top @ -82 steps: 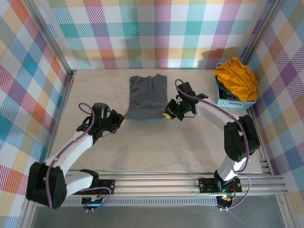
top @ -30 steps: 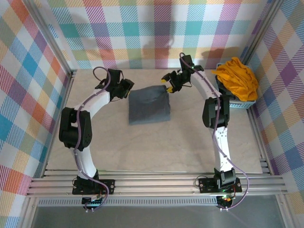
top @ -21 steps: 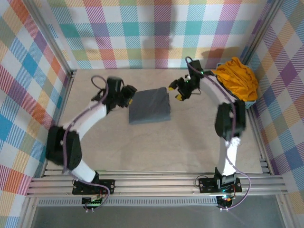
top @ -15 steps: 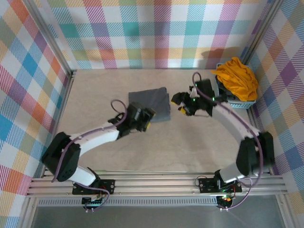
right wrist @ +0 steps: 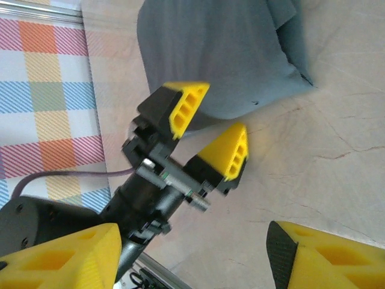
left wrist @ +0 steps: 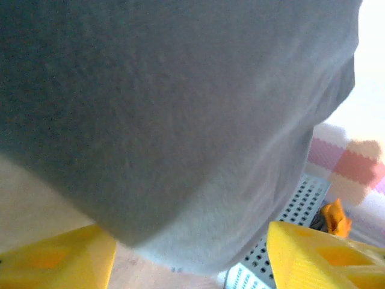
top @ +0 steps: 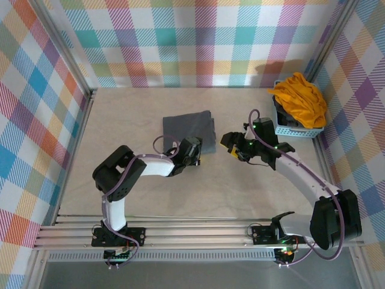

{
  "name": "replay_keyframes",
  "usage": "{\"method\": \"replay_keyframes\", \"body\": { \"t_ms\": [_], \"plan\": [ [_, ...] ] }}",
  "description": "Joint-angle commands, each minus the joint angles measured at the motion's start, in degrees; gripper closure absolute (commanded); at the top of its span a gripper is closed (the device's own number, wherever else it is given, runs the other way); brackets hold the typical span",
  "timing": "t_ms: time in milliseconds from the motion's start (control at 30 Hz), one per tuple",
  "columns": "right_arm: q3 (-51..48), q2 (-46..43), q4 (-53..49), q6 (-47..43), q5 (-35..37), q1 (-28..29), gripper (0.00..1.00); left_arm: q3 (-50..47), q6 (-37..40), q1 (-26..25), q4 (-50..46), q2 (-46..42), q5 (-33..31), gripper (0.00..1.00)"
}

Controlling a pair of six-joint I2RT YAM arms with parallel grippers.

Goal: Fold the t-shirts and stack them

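Left gripper (top: 194, 151): jaws apart, tips at near edge of folded grey t-shirt (top: 189, 127). Right gripper (top: 229, 147): spread wide, empty, over table (top: 252, 192) just right of shirt.

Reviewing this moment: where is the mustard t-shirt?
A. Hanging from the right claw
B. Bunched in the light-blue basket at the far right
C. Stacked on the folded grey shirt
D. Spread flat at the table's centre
B: the mustard t-shirt sits crumpled in the light-blue basket by the far right wall, well apart from the folded grey t-shirt at mid-table.
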Motion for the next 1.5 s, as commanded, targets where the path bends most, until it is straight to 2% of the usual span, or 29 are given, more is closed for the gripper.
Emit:
{"method": "replay_keyframes", "body": {
  "t_ms": [0,67,267,300,467,533,600,767,900,1067,1167,1267,1367,1400,1433,1467],
  "plan": [
    [0.68,-0.18,1.32,0.78,-1.74,0.14,0.35,0.47,-2.63,0.57,3.64,2.45,-3.08,0.39],
    [0.93,-0.33,1.23,0.91,-2.04,0.2,0.35,1.46,-2.17,1.79,3.43,3.51,-2.2,0.49],
    [3.03,-0.71,-1.54,-0.29,-1.66,0.23,0.36,1.46,0.67,6.24,1.31,1.74,-2.48,0.95],
    [3.22,-0.92,-1.78,-0.48,-1.61,0.22,0.36,1.15,1.35,7.69,0.77,1.01,-2.07,1.0],
    [3.76,-1.24,-2.67,-1.28,-1.76,0.2,0.37,-1.32,7.46,18.12,-2.36,-3.11,2.21,1.0],
    [3.44,-1.19,-2.28,-1.21,-2.06,0.23,0.37,-1.0,11.69,23.58,-4.03,-3.87,5.53,1.0],
    [3.06,-0.93,-1.58,-0.86,-2.6,0.23,0.37,0.44,18.17,30.18,-3.44,-2.86,11.53,1.0],
    [2.79,0.04,-0.38,-0.58,-3.22,0.23,0.37,8.54,32.7,43.96,-11.69,0.47,22.22,1.0],
    [4.04,1.59,-0.11,-1.08,-3.78,0.23,0.37,18.69,40.92,51.83,-15.89,8.89,31.61,1.0],
    [5.98,3.85,-0.15,-1.7,-3.93,0.22,0.37,28.91,43.26,56.17,-20.1,16.78,35.5,1.0],
    [6.99,5.33,-0.22,-2.06,-4.02,0.14,0.37,35.64,43.35,56.27,-22.15,21.1,37.18,1.0],
    [7.52,6.19,-0.29,-2.33,-4.05,0.14,0.37,38.6,42.89,56.31,-22.86,22.86,36.82,1.0],
    [7.45,6.41,-0.23,-2.33,-3.86,0.14,0.37,40.25,45.74,56.41,-26.36,22.69,36.07,1.0],
    [7.46,6.42,-0.22,-2.5,-3.78,0.14,0.37,39.89,46.37,56.6,-26.88,22.08,35.74,0.97],
    [7.54,6.41,-0.11,-2.75,-3.8,0.12,0.36,39.32,46.87,56.79,-26.97,21.29,35.63,0.85],
    [7.63,6.33,-0.12,-3.19,-3.69,0.14,0.35,38.48,47.47,56.95,-27.32,19.89,35.31,0.65]
  ]
}}
